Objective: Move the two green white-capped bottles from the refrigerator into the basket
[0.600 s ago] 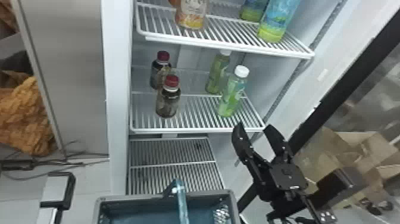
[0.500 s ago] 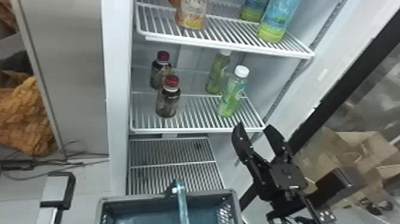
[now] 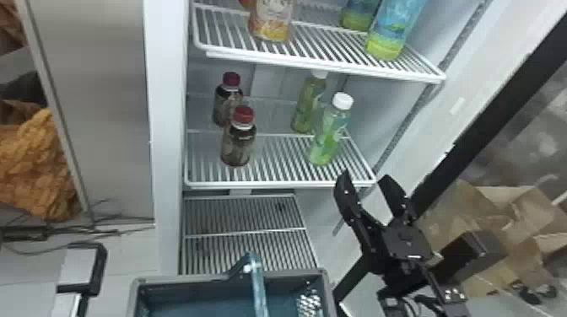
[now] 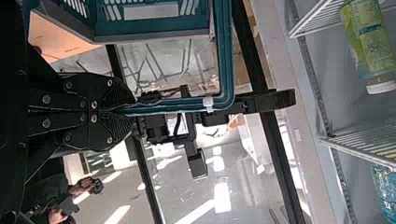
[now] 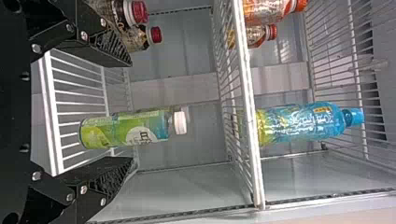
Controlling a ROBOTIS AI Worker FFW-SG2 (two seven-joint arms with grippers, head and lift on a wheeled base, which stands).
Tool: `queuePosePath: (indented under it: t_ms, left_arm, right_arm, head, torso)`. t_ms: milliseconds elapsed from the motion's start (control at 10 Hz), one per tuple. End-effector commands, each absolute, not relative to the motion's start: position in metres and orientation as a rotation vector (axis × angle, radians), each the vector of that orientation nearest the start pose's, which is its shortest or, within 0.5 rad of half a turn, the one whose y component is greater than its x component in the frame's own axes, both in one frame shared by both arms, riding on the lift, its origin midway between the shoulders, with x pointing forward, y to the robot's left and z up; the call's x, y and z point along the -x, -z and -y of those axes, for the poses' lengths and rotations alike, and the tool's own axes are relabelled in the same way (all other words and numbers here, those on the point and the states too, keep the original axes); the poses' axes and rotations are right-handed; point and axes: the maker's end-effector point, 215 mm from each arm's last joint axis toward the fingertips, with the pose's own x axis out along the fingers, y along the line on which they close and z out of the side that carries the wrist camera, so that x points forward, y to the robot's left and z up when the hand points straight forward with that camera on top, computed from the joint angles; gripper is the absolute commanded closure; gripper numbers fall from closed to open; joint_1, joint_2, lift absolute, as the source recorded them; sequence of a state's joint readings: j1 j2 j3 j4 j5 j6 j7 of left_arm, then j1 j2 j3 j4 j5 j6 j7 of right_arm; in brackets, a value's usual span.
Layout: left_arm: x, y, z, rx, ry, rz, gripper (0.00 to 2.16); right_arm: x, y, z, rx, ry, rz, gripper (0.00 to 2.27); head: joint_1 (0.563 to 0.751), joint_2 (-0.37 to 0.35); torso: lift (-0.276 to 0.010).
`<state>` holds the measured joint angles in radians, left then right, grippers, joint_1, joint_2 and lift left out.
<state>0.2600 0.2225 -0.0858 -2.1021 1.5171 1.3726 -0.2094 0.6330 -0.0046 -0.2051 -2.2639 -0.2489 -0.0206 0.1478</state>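
1. the front green white-capped bottle (image 3: pixel 327 137) and the rear green white-capped bottle (image 3: pixel 309 103) stand upright on the middle shelf (image 3: pixel 270 184), near its right side, one behind the other; the front one is likely the first to take, since it partly blocks the way to its mate.
2. the left gripper (image 4: pixel 133 111) has its fingers pressed together on the basket handle (image 4: pixel 224 56), presumably to keep the basket (image 3: pixel 190 278) steady, its mouth upward, just in front of the refrigerator (image 3: pixel 166 168) and lower than the shelf, so each bottle has a short way down.
3. the right gripper (image 3: pixel 364 175) holds nothing; its jaws are spread, one to each side of the front bottle's line in the right wrist view, which looks like aiming for a grasp around the body.
4. against the earlier head frames, the right gripper has shifted a little at about the same height; both green bottles stand where they stood.
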Motion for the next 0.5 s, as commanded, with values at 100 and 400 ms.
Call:
queuePosePath:
  t_ms: [100, 400]
  left_arm:
    - [-0.223, 0.287, 0.052, 1.008, 1.333, -0.986, 1.13]
    - [-0.222, 0.285, 0.052, 1.008, 1.338, -0.985, 1.13]
  right_arm:
    - [-0.420, 0.263, 0.305, -0.102, 0.017, 0.122, 0.36]
    - [-0.440, 0.280, 0.313, -0.098, 0.030, 0.116, 0.36]
  head:
    - [0.695, -0.350]
    - [0.695, -0.350]
  torso:
    - [-0.263]
    - [-0.263]
